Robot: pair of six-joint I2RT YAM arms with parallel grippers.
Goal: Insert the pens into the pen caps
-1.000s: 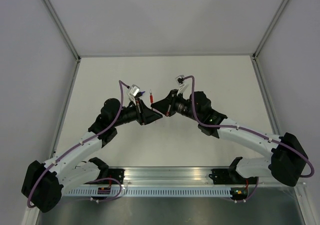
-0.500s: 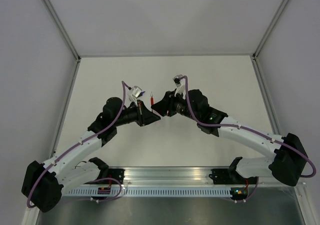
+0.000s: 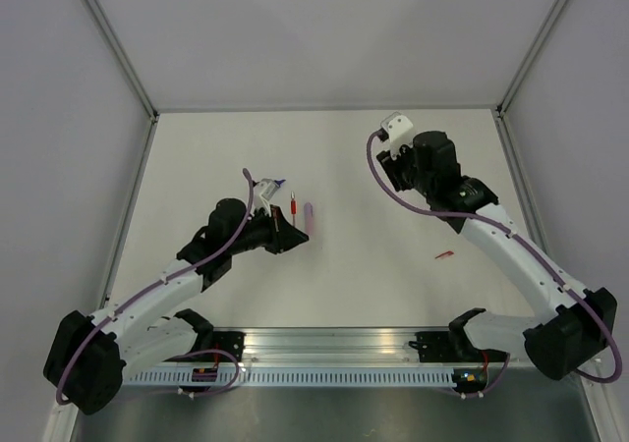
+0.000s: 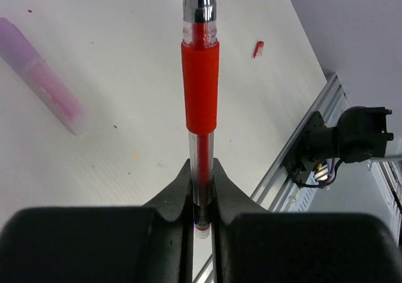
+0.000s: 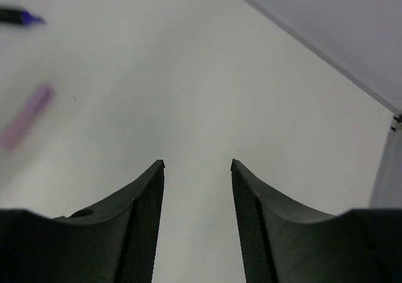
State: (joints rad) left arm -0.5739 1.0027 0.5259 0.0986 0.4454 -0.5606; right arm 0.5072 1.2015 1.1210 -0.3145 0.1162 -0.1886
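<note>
Your left gripper (image 4: 201, 166) clamps the red pen (image 4: 200, 88) by its back end, so send your right gripper (image 5: 198, 163), jaws apart and empty, to the red cap (image 3: 444, 255) lying on the table (image 3: 393, 167) well off to the right, and pinch it squarely for a straight push.

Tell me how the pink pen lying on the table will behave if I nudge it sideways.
The pink pen looks round and smooth and lies flat on the table, so it would probably roll. Its thick, translucent plastic barrel suggests it is light and stiff. That smooth barrel may also slip in a loose grip.
</note>
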